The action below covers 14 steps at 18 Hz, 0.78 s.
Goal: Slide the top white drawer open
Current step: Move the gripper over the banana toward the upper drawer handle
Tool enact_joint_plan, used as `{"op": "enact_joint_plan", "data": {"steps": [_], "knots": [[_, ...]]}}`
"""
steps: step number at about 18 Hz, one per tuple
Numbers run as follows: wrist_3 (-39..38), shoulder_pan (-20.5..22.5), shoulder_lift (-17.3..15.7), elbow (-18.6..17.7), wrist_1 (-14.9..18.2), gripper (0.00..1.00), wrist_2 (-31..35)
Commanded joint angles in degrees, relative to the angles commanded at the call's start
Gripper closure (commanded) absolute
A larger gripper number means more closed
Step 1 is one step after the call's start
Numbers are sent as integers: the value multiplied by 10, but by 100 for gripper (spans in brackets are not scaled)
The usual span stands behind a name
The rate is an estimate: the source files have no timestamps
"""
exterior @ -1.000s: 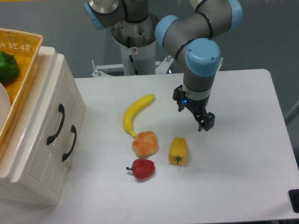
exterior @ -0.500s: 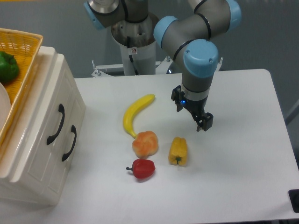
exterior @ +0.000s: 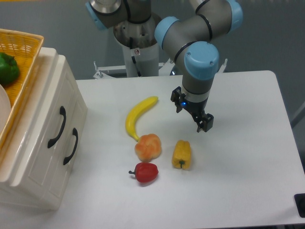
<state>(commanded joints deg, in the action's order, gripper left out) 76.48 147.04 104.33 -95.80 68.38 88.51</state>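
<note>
The top white drawer (exterior: 47, 107) is the upper front of the cream-white cabinet at the left, and it is shut, with its curved black handle (exterior: 56, 127) on the front. The lower drawer's matching handle (exterior: 71, 146) sits just to the right and below it. My gripper (exterior: 191, 113) hangs over the middle of the table, pointing down, far to the right of the cabinet. Its jaws stand apart with nothing between them.
A yellow banana (exterior: 137, 116), a peach-coloured fruit (exterior: 148, 146), a red pepper (exterior: 144, 172) and a yellow pepper (exterior: 181, 153) lie on the white table between gripper and cabinet. A wicker basket (exterior: 24, 52) holding a green pepper (exterior: 6, 68) sits on the cabinet top.
My gripper has shifted a little to the left and away from the front edge. The drawers and the fruit have not moved.
</note>
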Motion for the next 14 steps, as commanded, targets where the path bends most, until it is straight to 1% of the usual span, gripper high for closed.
{"op": "enact_joint_plan", "data": {"steps": [2, 4, 6, 7, 9, 11, 14], "knots": [[-21, 0, -1, 7, 0, 0, 5], [-21, -1, -3, 7, 1, 0, 6], [-25, -3, -11, 7, 3, 0, 7], [-39, -7, -13, 7, 4, 0, 8], [-106, -12, -19, 7, 6, 0, 8], [-164, -26, -20, 7, 9, 0, 11], [-213, -48, -22, 9, 24, 0, 10]]}}
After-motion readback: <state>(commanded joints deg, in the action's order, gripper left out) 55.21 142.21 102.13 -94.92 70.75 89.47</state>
